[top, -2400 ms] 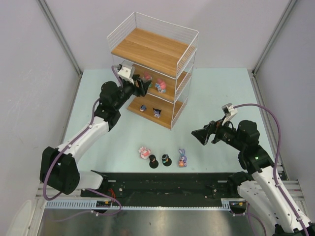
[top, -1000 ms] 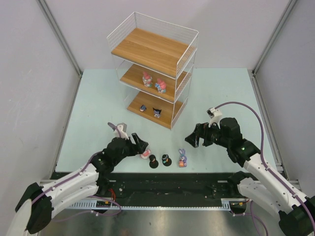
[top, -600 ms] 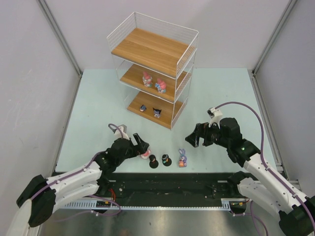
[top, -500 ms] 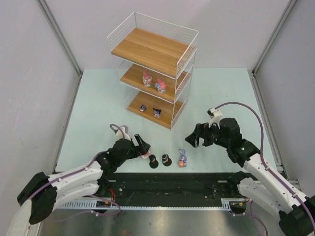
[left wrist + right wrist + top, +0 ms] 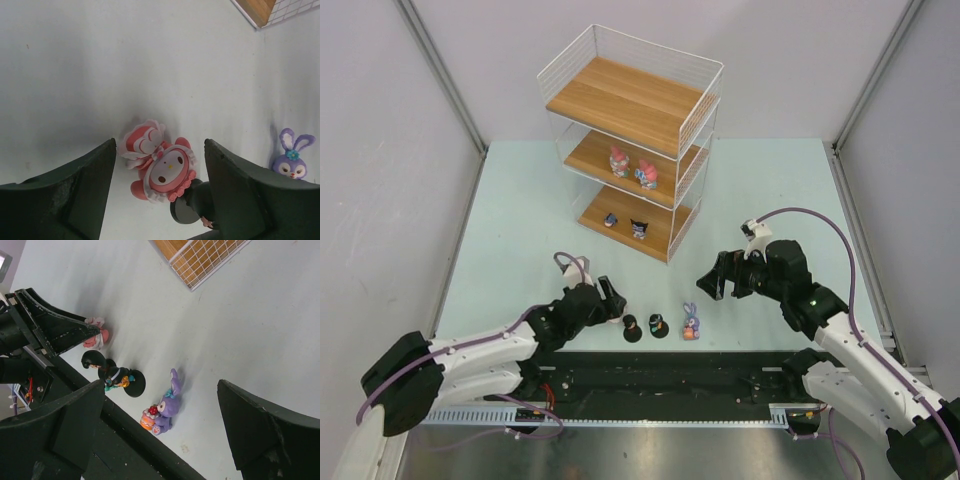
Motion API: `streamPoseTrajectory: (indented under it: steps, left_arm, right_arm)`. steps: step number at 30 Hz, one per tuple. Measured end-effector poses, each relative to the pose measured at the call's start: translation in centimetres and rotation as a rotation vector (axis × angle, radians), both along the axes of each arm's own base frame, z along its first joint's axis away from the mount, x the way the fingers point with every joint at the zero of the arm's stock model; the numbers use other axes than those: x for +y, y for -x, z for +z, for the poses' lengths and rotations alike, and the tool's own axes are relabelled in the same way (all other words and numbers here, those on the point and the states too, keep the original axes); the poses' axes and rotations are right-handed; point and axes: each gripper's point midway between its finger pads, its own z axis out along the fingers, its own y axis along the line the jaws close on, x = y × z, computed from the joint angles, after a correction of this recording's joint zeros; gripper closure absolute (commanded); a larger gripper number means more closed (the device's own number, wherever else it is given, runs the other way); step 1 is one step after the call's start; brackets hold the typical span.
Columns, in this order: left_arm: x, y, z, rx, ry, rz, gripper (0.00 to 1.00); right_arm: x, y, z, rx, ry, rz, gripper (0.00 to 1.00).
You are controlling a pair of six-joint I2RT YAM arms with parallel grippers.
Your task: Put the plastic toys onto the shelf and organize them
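Observation:
The white wire shelf (image 5: 630, 100) stands at the back with two pink-and-white toys (image 5: 632, 167) on its middle board and two small toys (image 5: 625, 224) on the bottom board. On the table near the front stand a pink-and-white toy (image 5: 162, 172), two dark-haired toys on black bases (image 5: 646, 327) and a purple bunny (image 5: 691, 323). My left gripper (image 5: 610, 305) is open and low, and its jaws stand on either side of the pink-and-white toy (image 5: 160, 146). My right gripper (image 5: 708, 283) is open and empty above the bunny (image 5: 167, 405).
The black rail of the arm bases (image 5: 660, 365) runs just in front of the toy row. A corner of the shelf shows in the left wrist view (image 5: 255, 7) and the right wrist view (image 5: 200, 255). Grey walls close in both sides.
My left arm has come back from the shelf's middle tier to the table front and brought its open jaws around the pink-and-white toy. My right arm moved down earlier, then stayed still.

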Motion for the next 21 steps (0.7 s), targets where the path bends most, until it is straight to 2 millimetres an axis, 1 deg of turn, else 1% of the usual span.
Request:
streamPoseTrajectory:
  steps: [1,4,5,7,8,10,11,12,13,16,21]
  left_arm:
    - [0.04,0.03,-0.19,0.006,-0.004,0.003,0.28]
    - [0.21,0.13,-0.84,0.02,-0.025,0.005,0.37]
    - [0.13,0.08,-0.86,0.02,-0.024,0.005,0.43]
    - [0.04,-0.07,-0.83,0.017,-0.02,0.01,0.49]
    - [-0.01,-0.13,-0.79,0.015,-0.018,0.011,0.55]
    - [-0.06,-0.19,-0.77,0.014,-0.014,0.014,0.63]
    - [-0.07,-0.19,-0.78,0.014,-0.014,0.014,0.71]
    - [-0.08,-0.2,-0.77,0.013,-0.014,0.014,0.75]
    - [-0.08,-0.21,-0.77,0.013,-0.014,0.014,0.85]
    - [-0.09,-0.22,-0.74,0.012,-0.013,0.014,0.97]
    - [0.0,-0.34,-0.08,-0.007,0.003,0.023,0.99]
  right_arm:
    - [-0.01,0.0,0.01,0.0,0.0,0.0,0.0]
    - [-0.01,-0.01,0.01,-0.001,0.0,-0.001,0.0]
    - [-0.01,-0.01,0.01,-0.001,0.0,-0.001,0.0]
    - [-0.01,0.0,0.0,-0.001,0.0,-0.001,0.0]
    - [-0.02,0.0,0.0,-0.001,0.0,-0.001,0.0]
    - [-0.02,0.02,0.02,-0.002,0.0,-0.001,0.0]
    - [-0.03,0.01,0.02,-0.002,0.0,-0.001,0.0]
    - [-0.02,0.02,0.02,-0.002,0.0,-0.001,0.0]
    - [-0.02,0.01,0.03,-0.002,-0.001,-0.001,0.0]
    - [-0.02,0.01,0.04,-0.002,-0.001,-0.001,0.0]
    - [-0.02,0.01,0.04,-0.002,-0.001,-0.001,0.0]
